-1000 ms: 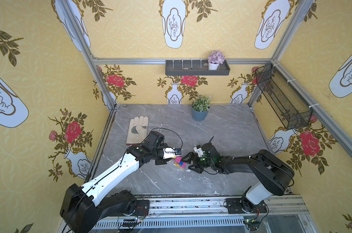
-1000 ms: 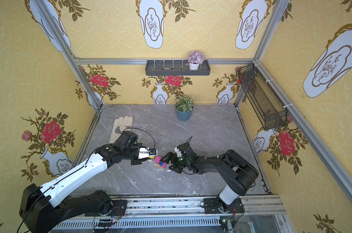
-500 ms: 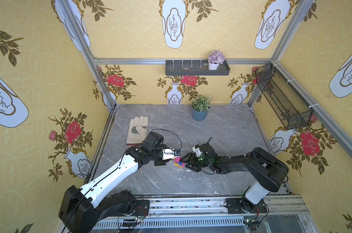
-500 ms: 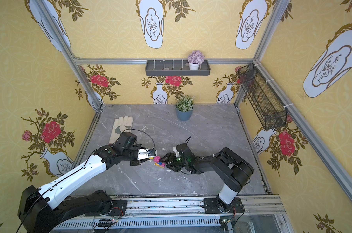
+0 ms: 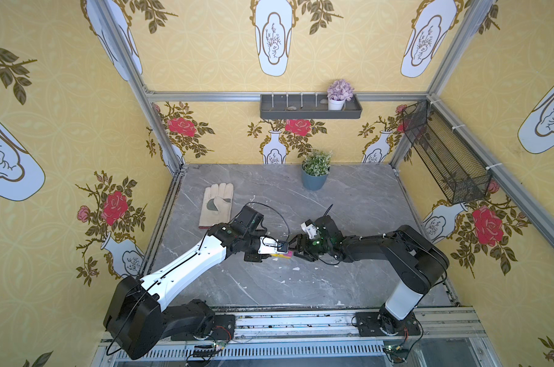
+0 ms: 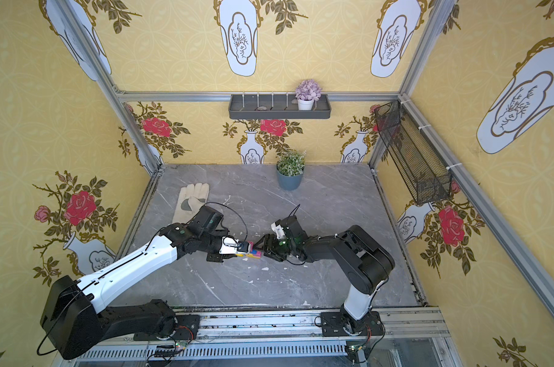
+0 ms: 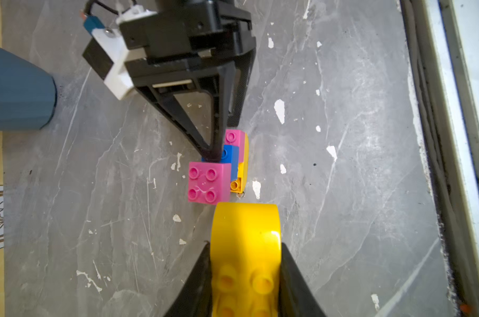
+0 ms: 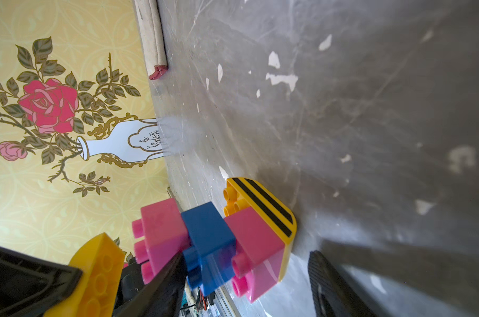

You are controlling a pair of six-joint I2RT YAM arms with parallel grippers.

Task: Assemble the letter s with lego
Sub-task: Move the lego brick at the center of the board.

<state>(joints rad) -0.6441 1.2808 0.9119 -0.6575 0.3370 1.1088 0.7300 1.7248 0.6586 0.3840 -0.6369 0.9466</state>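
The left end effector is clamping the last yellow brick beside the unfinished letter s on the bench, the right end effector is straddling that stack part-open, and aligning the studs and pressing down is likely coming next.

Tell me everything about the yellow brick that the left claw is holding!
The yellow brick is shiny plastic, oblong, with one rounded end and round studs on one face. The left gripper is shut on it, a black finger against each long side. It is near the middle of the gray table, rounded end pointing at a pink brick, very close; whether they touch cannot be told.
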